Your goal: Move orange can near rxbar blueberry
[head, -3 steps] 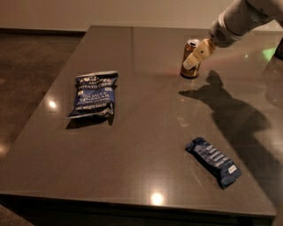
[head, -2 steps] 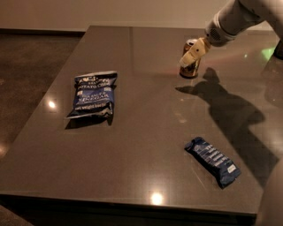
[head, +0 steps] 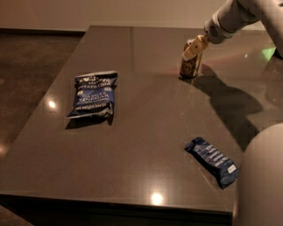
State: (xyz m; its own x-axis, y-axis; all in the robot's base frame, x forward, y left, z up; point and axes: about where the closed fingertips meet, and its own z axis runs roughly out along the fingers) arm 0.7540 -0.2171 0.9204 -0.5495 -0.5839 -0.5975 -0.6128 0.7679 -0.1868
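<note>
1 gripper (head: 195,47) at orange can (head: 190,67) top, grip unclear; rxbar blueberry (head: 212,161) well apart.

arm (head: 241,13): smooth, thick, rounded tube, light grey-white
wrist collar (head: 212,31): darker grey ring, faintly ribbed
gripper (head: 194,47): pale cream, tapered, at the top of the orange can (head: 190,67)
shell (head: 261,176): big rounded pale grey dome, below and right of the can

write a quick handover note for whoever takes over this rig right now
Gripper: at the top of the orange can, on the far right of the table; grip not confirmed.
Orange can: upright, well apart from the rxbar blueberry, which lies flat near the front right edge.
Done: gripper is at the can.
Left: carry the can forward and set it beside the bar.
</note>
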